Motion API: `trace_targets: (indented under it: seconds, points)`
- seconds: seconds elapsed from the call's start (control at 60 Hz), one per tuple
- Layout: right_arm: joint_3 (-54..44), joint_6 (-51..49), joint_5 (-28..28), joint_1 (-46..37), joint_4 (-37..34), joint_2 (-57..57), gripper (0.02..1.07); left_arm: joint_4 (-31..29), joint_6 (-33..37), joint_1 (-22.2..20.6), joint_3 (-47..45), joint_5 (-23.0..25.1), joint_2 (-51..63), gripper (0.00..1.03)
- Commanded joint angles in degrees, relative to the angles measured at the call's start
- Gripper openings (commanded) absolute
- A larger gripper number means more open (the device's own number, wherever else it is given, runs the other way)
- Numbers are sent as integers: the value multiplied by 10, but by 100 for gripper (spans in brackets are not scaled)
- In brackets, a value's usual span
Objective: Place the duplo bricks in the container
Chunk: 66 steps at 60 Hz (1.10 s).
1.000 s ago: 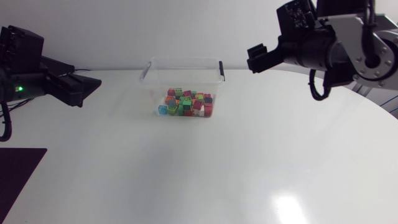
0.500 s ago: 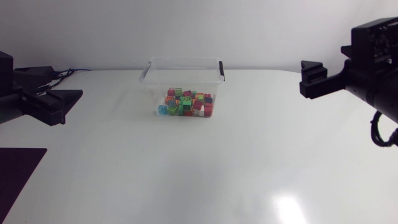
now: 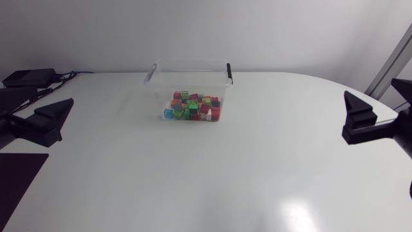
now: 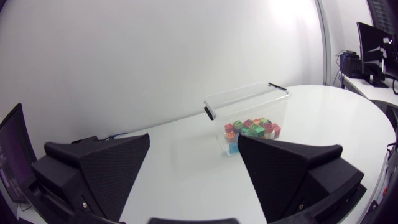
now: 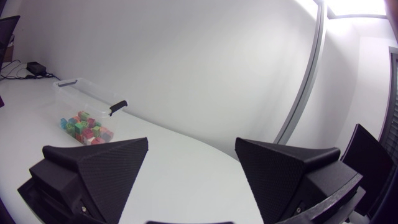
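Container: A clear plastic container [image 3: 190,62] stands upright on a white table [image 3: 206,180], its top open, with a black clip [image 3: 228,71] at each short end.
Bricks: A heap of duplo bricks [image 3: 193,106] in red, green, blue, orange and white lies inside the container, piled against the wall nearest the head camera. None shows on the table around the container.
Left gripper: The left gripper [image 4: 194,140] hangs well apart from the container, off its left end in the head view. Its two wedge fingers are spread wide with nothing between them. In the left wrist view the container sits ahead of it, in the gap between the fingers.
Right gripper: The right gripper [image 5: 191,142] hangs well apart from the container, off its right end in the head view. Its fingers are likewise spread wide and hold nothing. In the right wrist view the container lies far ahead and to one side, beyond one finger.
Writing: Any marks on the bricks or the container are too small to read.
Hard to see: Both arms are cut off at the head view's side edges, so only the fingers show. Single bricks in the heap cannot be counted, and the lower ones are hidden under the rest.
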Motion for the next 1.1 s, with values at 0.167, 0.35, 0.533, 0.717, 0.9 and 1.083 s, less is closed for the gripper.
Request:
trace_targets:
  seconds: [0.167,0.35,0.533,0.717,0.9,1.083]
  points:
    - [-71,6,-20,-23,-6,-88,103,51,-53,0,-82,-19,-59,98]
    - [-119,48,-59,-54,8,-122,103,59,-78,-19,-133,-50,-114,98]
    - [-171,94,-101,-88,24,-160,103,68,-105,-40,-189,-84,-174,98]
    - [-222,139,-142,-121,39,-196,103,77,-131,-60,-243,-117,-232,98]
    - [-269,180,-180,-151,53,-229,103,85,-155,-78,-292,-147,-286,99]
    - [-289,198,-196,-164,59,-244,103,88,-165,-86,-314,-160,-309,99]
